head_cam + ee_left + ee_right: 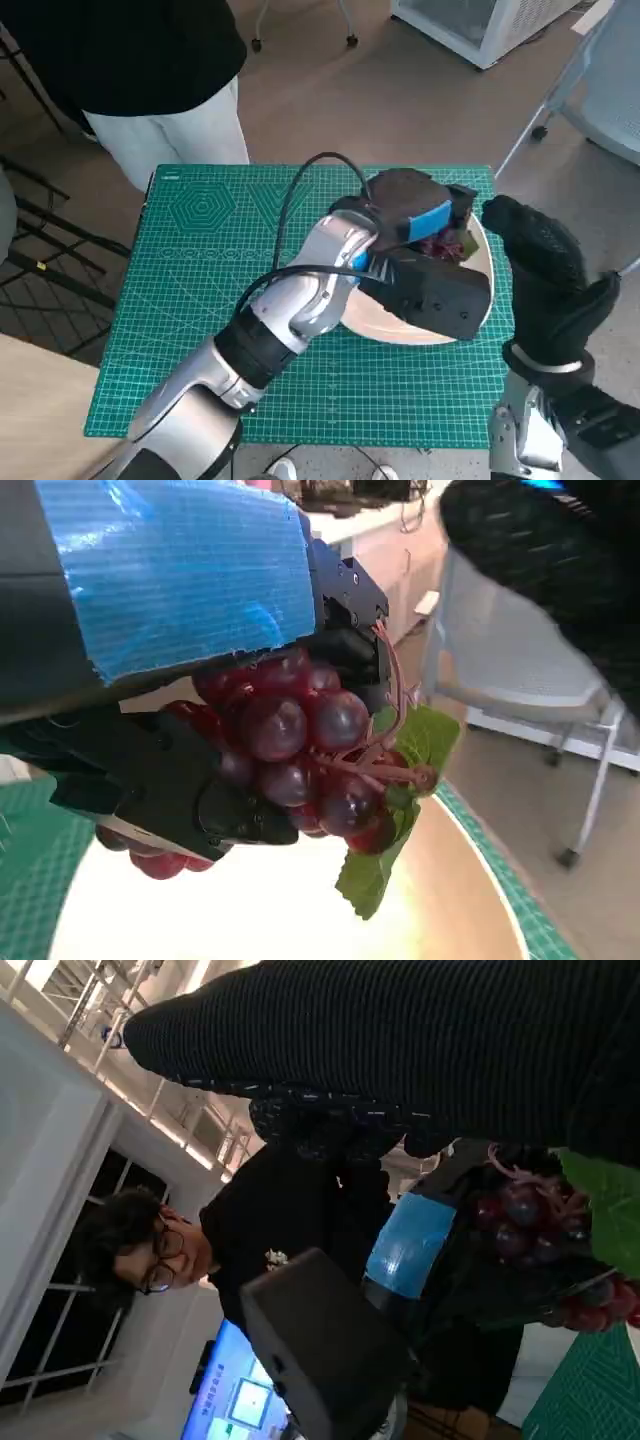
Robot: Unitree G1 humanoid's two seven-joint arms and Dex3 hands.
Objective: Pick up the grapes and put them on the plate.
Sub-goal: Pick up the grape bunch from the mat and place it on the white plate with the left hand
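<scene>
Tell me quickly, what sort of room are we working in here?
Probably an office or lab test space: a green cutting mat on a small table, wheeled chairs beside it, and a lit screen behind the person.

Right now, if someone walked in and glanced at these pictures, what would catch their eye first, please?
First, the red grapes with a green leaf, held in the left hand with blue tape on its back, just above the white plate on the green mat. Next, the gloved right hand, raised beside the plate at the mat's edge and holding nothing. A person stands at the table's far side.
</scene>
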